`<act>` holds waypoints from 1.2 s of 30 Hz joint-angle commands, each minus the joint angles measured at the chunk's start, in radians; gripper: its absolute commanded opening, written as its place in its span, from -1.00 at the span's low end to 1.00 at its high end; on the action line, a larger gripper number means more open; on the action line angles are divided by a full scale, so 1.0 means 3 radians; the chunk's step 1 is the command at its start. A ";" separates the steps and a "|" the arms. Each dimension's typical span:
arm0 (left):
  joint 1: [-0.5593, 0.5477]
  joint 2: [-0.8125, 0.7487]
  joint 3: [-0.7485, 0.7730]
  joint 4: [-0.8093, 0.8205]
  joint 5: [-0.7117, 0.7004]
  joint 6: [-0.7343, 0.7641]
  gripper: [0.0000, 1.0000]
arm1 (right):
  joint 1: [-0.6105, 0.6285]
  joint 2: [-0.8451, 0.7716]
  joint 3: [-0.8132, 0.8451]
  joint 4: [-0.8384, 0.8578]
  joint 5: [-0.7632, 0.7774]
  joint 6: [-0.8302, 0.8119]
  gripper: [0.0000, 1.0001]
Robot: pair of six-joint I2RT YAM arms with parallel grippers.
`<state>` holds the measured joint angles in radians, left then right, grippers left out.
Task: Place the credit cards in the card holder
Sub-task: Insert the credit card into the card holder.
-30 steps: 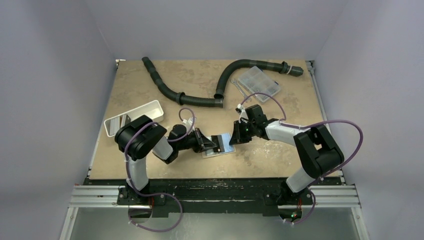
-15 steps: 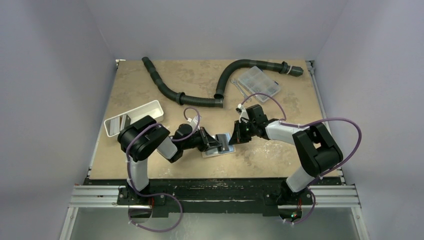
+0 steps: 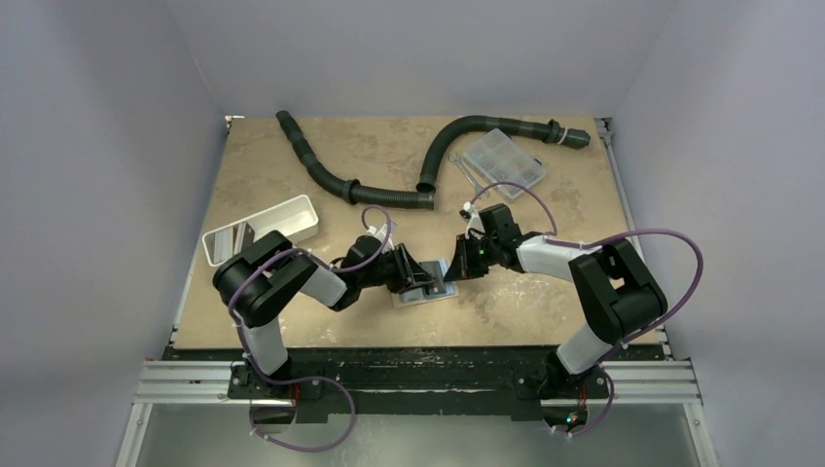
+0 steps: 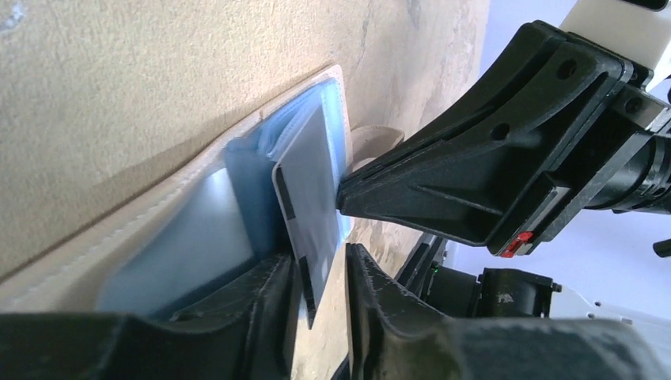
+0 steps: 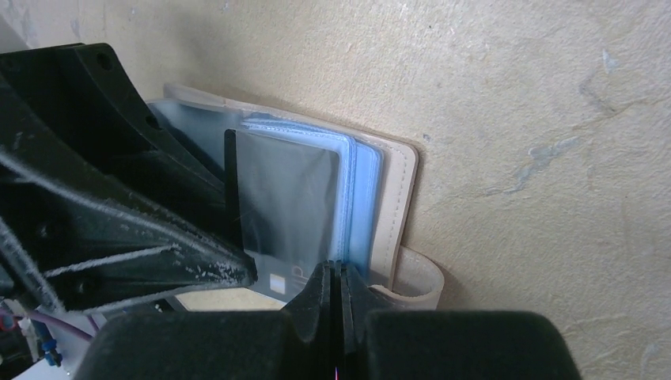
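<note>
With left claw (image 4: 320, 265) slightly spread about the dark grey card (image 4: 312, 182) and right claw (image 5: 336, 273) pressed together, it should slide squarely into the tan folding wallet (image 5: 403, 190).

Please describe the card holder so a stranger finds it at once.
On the tan table, look at the middle of the near half. The card holder lies open there, a dark card against its pale blue sleeves. Unlike the white tray and clear box, it is a beige wallet.

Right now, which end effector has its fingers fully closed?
The right end effector: its fingers meet with no gap, while the left end effector straddles the dark card.
</note>
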<state>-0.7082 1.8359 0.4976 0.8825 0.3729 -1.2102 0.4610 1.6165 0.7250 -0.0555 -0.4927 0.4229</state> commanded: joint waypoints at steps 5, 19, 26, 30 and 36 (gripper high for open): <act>-0.0046 -0.0533 0.0413 -0.1777 -0.0340 0.0689 -0.09 | 0.0030 0.0055 -0.0068 0.0135 0.0136 -0.0024 -1.00; -0.0484 -0.0371 0.1140 -0.2769 -0.0953 0.1002 0.25 | 0.0032 0.0056 -0.0063 0.0130 0.0128 -0.0034 -1.00; -0.0462 -0.0684 0.1139 -0.3174 -0.1119 0.1234 0.33 | 0.0031 0.0055 -0.0066 0.0130 0.0124 -0.0049 -1.00; -0.0463 -0.0790 0.1116 -0.3226 -0.1110 0.1253 0.37 | 0.0033 0.0048 -0.0064 0.0118 0.0124 -0.0049 -1.00; -0.0463 -0.0657 0.1081 -0.2798 -0.0876 0.1205 0.24 | 0.0030 0.0024 -0.0069 0.0132 0.0070 -0.0042 -1.00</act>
<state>-0.8455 1.6230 0.8192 -0.0376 0.0696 -0.8639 0.4648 1.6165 0.7177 -0.0280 -0.4923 0.4259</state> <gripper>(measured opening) 0.664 0.024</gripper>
